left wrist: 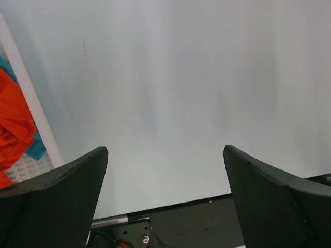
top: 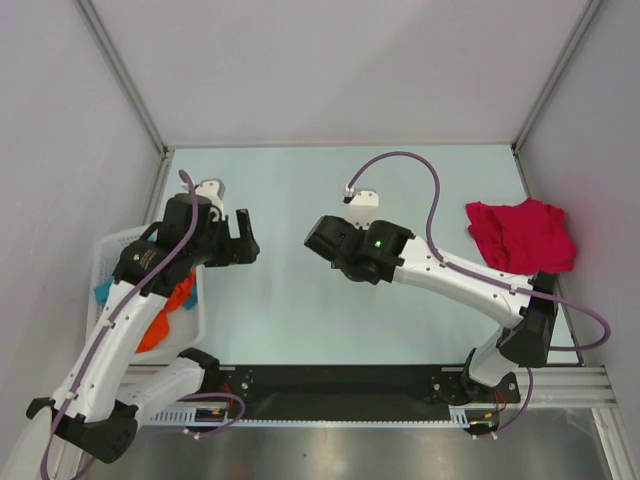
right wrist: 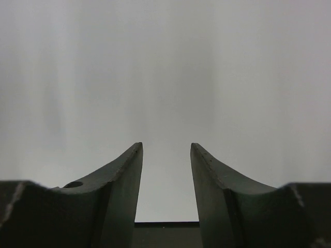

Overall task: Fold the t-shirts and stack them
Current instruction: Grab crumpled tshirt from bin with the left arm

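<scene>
Orange t-shirt (top: 165, 318) and teal t-shirt (top: 103, 290) lie bunched in the basket (top: 112, 243). Crimson t-shirt (top: 520, 235) sits crumpled on the tabletop (top: 290, 300), well away from the basket. Left end effector (top: 246, 236), wide and empty, hovers beside the basket, likely to reach in; right end effector (right wrist: 166, 150), narrowly parted, holds nothing.

A basket (top: 112, 245) sits at the left edge of the desk (top: 300, 190), toward its near side. In it lie two t-shirts, one (top: 175, 300) at the basket's right side and the other (top: 102, 291) to its left, both partly under the left arm (top: 110, 330). A third t-shirt (top: 520, 235) lies on the desk at the far right, well apart from the basket and just behind the right arm (top: 470, 282). Between them, the left jaws hang just right of the basket, and the right jaws hang over the desk's middle, facing them.
</scene>
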You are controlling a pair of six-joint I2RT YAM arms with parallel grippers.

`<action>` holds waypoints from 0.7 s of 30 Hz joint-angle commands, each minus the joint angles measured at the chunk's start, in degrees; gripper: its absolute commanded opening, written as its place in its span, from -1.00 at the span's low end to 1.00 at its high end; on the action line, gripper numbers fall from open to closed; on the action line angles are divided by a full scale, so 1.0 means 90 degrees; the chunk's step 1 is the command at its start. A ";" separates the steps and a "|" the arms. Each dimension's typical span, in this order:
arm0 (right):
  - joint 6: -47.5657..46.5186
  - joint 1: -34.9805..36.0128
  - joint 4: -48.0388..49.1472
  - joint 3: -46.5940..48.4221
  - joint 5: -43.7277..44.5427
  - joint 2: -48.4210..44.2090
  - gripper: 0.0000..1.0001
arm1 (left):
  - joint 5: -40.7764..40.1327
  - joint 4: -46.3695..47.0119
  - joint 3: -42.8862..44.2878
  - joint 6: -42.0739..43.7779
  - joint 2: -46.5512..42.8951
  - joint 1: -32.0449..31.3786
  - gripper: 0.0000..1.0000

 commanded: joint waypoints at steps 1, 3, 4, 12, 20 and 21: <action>0.0117 0.0002 0.0068 -0.0016 0.0350 -0.0050 -0.02 | -0.0091 0.0206 -0.0067 -0.0005 0.0067 0.0027 0.99; 0.0126 -0.0037 0.0098 -0.0016 0.0311 -0.0011 -0.02 | -0.0111 0.0206 -0.0058 0.0025 0.0106 0.0037 0.99; 0.0116 -0.0056 0.0098 -0.0006 0.0311 0.0018 -0.02 | -0.0111 0.0216 -0.0048 0.0035 0.0116 0.0037 0.99; 0.0009 -0.0086 0.0361 -0.0006 0.0028 0.0174 -0.02 | -0.0238 0.0216 -0.0077 0.0132 0.0087 0.0037 0.99; -0.0059 -0.0115 0.0509 -0.0084 -0.0178 0.0175 -0.02 | -0.1204 -0.0291 -0.0399 -0.0032 0.0816 0.0046 0.99; -0.0050 -0.0125 0.0479 -0.0074 -0.0158 0.0155 -0.02 | -0.1321 -0.0476 -0.0438 -0.0121 0.0984 0.0046 0.99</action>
